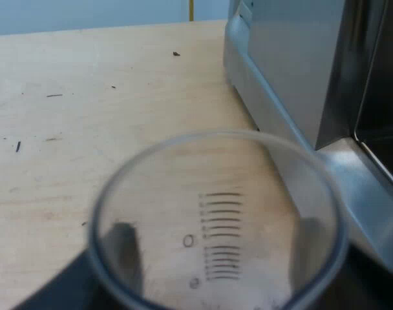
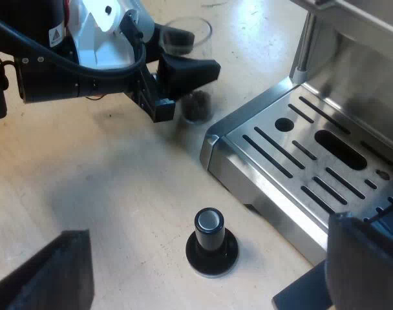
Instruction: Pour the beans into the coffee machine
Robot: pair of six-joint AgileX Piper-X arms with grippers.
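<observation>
- The clear, round measuring glass [image 1: 216,219], printed with dark graduation lines, stands close beside the corner of the brushed-steel espresso machine [image 1: 293,64], near it but not touching.
- The right wrist view has dark coffee beans [image 2: 196,106] heaped in the glass's bottom.
- The left gripper [image 1: 214,248] is clamped on the glass. One black finger [image 1: 122,255] lies against each side wall, with the rim open toward the wrist.
- I cannot tell whether the glass's base rests on the pale wooden table [image 1: 86,129] or hangs just clear of it, though that edge shows below the gripper's fingers.
- Step in hand, as I judge it: the grasp is made and the carry is not yet begun. The glass is low, at the level of the machine's slotted steel drip tray [image 2: 300,155].
- The next move calls for a level lift to the machine's top, keeping clear of the steel side, then a slow tip over the hopper so the beans do not scatter.
- The right gripper [image 2: 206,274] hangs with its fingers wide apart and nothing in them, above the table by the drip tray.
- A tamper with a black knob and round base [image 2: 211,242] stands upright on the table under that gripper, just beside the tray's edge and well apart from the glass.
</observation>
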